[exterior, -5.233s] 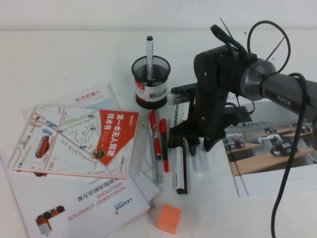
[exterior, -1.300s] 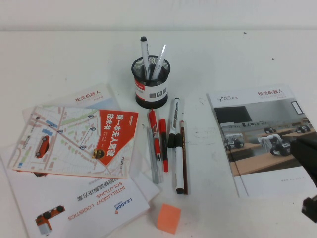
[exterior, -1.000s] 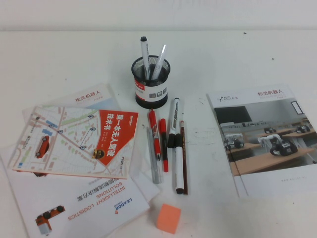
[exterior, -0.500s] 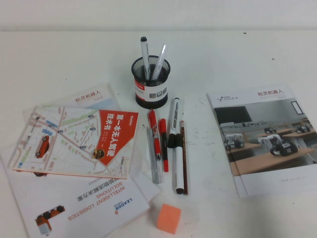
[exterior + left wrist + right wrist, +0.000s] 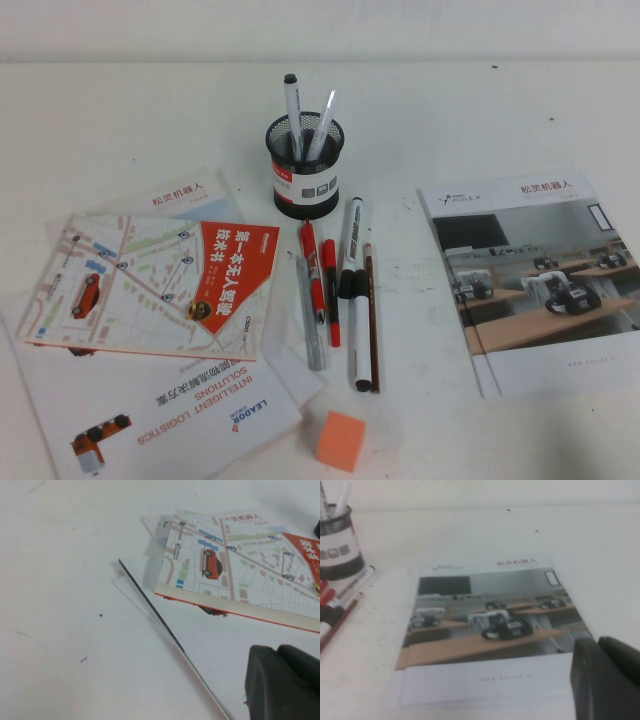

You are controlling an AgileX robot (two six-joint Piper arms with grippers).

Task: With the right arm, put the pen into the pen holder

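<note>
Pen (image 5: 322, 124): standing tilted inside the pen holder (image 5: 304, 178), beside a black-capped marker (image 5: 292, 112).
Right pincer (image 5: 605, 680): closed, empty, raised in front of the brochure (image 5: 490, 625) (off the high view).
Left pincer (image 5: 282, 682): parked by the map booklet (image 5: 240, 575); you cannot tell its opening.
Progress: looks complete; nothing left for you.

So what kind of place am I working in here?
Likely an office or lab desk set up for demos: a white tabletop with a mesh pen holder, loose markers, and printed robotics brochures. Both arms are pulled back off the work area.
</note>
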